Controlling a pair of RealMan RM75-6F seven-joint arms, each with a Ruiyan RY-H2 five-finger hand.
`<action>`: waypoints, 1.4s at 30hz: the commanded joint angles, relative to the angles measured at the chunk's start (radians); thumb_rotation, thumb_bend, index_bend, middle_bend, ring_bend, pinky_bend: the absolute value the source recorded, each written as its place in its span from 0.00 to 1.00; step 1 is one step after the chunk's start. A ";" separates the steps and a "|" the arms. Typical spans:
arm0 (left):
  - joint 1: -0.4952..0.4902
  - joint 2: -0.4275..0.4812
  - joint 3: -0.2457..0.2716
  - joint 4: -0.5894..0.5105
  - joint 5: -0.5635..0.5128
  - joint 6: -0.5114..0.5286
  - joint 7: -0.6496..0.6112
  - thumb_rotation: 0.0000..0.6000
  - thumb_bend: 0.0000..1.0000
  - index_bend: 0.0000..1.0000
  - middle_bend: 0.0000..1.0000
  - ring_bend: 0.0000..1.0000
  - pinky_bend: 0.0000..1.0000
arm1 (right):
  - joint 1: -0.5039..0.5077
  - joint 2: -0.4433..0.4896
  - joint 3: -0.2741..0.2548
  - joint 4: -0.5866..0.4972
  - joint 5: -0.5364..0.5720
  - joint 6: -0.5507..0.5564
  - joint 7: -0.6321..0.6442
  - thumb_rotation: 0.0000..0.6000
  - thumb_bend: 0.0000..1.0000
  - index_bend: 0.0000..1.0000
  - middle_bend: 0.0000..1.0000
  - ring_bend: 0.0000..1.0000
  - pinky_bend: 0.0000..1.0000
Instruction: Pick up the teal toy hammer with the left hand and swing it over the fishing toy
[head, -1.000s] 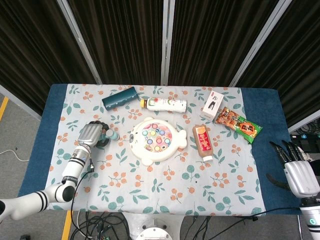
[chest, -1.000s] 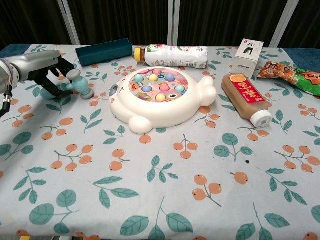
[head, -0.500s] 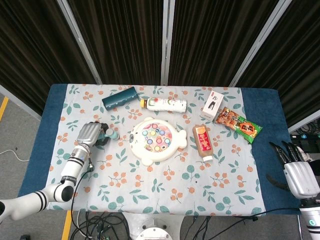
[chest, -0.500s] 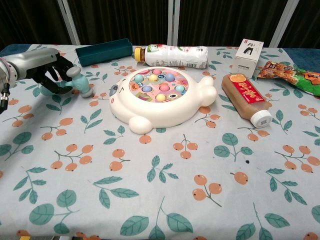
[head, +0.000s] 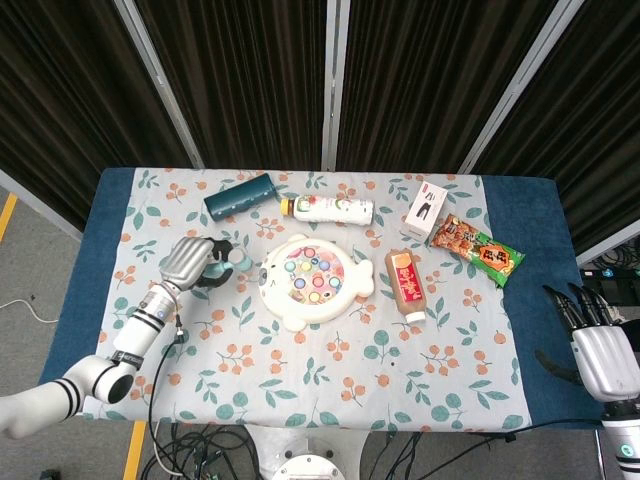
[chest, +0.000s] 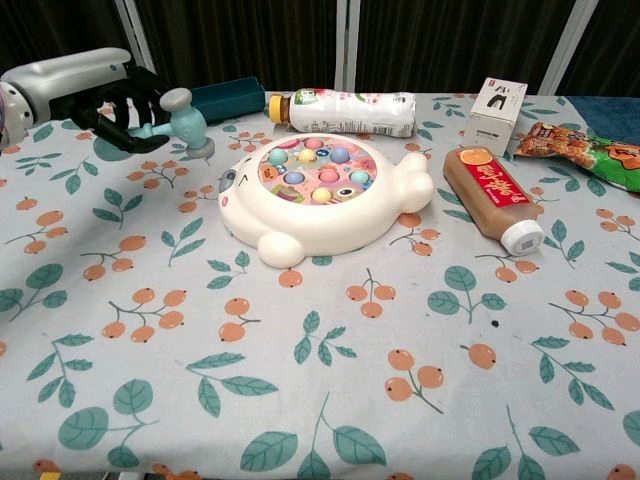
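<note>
My left hand (head: 190, 262) (chest: 100, 92) grips the handle of the teal toy hammer (chest: 178, 118) (head: 233, 262), lifted off the cloth. The hammer's grey-teal head points right, toward the fishing toy (head: 312, 279) (chest: 322, 192), a white fish-shaped toy with a pink disc of coloured pegs, lying at the table's middle. The hammer head hangs just left of the toy's rim, not over it. My right hand (head: 598, 344) waits off the table's right edge with fingers apart and nothing in it; the chest view does not show it.
Behind the toy lie a dark teal box (head: 240, 196) and a white drink bottle (head: 330, 209). A brown bottle (head: 405, 284), a small white carton (head: 427, 209) and a snack packet (head: 477, 249) lie to the right. The floral cloth (chest: 300, 380) covers the table.
My left hand has lifted the hammer off the cloth and carried it up and right, toward the fishing toy. The right hand has stayed put.
</note>
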 joint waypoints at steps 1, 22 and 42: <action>-0.053 0.038 0.022 -0.018 0.098 0.017 -0.056 1.00 0.54 0.62 0.59 0.49 0.62 | -0.007 0.001 -0.001 -0.005 0.000 0.008 -0.005 1.00 0.12 0.07 0.17 0.00 0.00; -0.287 0.082 0.019 -0.074 0.078 -0.258 -0.004 1.00 0.58 0.63 0.62 0.52 0.69 | -0.027 -0.004 -0.001 -0.005 0.010 0.018 -0.008 1.00 0.12 0.07 0.17 0.00 0.00; -0.306 0.043 0.020 -0.044 0.013 -0.253 0.010 1.00 0.58 0.64 0.62 0.52 0.69 | -0.032 -0.004 0.004 0.007 0.014 0.018 0.005 1.00 0.12 0.07 0.17 0.00 0.00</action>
